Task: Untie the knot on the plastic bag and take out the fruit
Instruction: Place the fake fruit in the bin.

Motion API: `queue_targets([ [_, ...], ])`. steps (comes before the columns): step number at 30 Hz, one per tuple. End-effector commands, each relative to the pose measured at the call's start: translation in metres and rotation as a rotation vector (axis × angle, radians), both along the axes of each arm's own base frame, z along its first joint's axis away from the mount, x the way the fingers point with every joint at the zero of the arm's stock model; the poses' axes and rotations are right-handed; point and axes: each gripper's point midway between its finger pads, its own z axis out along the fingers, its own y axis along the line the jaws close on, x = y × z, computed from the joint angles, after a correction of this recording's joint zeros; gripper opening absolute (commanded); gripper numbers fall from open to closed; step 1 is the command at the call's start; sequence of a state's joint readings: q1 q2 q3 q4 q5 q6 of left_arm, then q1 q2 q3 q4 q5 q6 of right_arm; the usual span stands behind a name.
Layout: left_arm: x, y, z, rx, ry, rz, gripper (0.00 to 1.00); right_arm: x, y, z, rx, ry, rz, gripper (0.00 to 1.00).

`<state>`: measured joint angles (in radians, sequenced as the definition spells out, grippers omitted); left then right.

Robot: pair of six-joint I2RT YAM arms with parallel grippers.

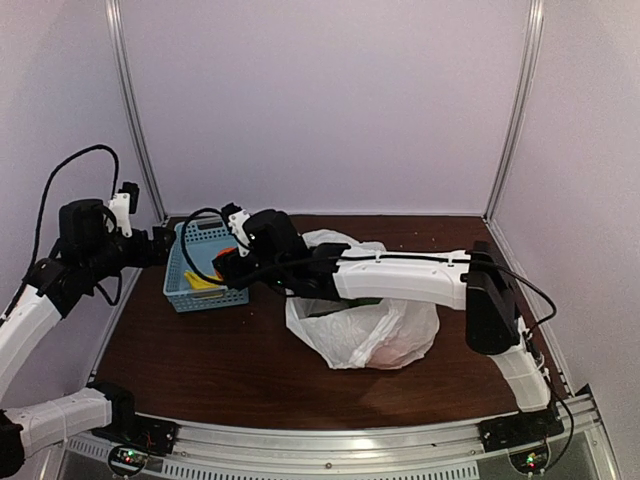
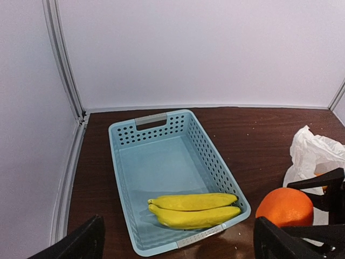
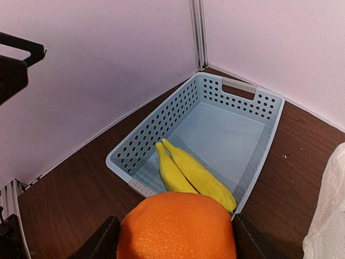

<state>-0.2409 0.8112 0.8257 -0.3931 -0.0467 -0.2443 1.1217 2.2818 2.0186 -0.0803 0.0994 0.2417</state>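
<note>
Your right gripper (image 3: pixel 178 240) is clamped on an orange (image 3: pixel 177 216), held up at the basket's (image 1: pixel 178 290) bag-side edge, by the end where the bananas (image 2: pixel 191 209) lie. Those two bananas rest side by side on the basket floor against one short wall. Your left gripper (image 2: pixel 178 243) hangs on the basket's other side, its fingers (image 2: pixel 81 242) spread wide and gripping nothing. The bag (image 1: pixel 372 328) sits on the table just beside the basket, under your right arm. More fruit (image 1: pixel 400 345) shows dimly through the plastic, something dark green and something orange-pink.
</note>
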Motion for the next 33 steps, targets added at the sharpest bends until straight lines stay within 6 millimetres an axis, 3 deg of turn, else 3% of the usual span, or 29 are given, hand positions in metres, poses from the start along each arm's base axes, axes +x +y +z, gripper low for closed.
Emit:
queue_targets([
  [1,0.0,0.013,0.013,0.029,-0.072,0.057,0.97,0.015,0.009,-0.017,-0.027,-0.006,-0.017,0.55],
  [7,0.002,0.009,0.008,0.03,-0.054,0.039,0.97,0.04,0.022,-0.028,0.023,-0.007,-0.039,0.55],
  [16,0.004,0.006,0.003,0.025,-0.036,0.025,0.97,0.072,0.021,-0.047,0.054,0.005,-0.065,0.6],
  [25,0.006,0.003,-0.002,0.022,-0.018,0.011,0.98,0.07,0.03,-0.064,0.056,0.032,-0.011,0.64],
  [33,0.007,0.003,-0.003,0.024,-0.014,0.011,0.97,0.072,0.028,-0.068,0.041,0.036,-0.021,0.85],
])
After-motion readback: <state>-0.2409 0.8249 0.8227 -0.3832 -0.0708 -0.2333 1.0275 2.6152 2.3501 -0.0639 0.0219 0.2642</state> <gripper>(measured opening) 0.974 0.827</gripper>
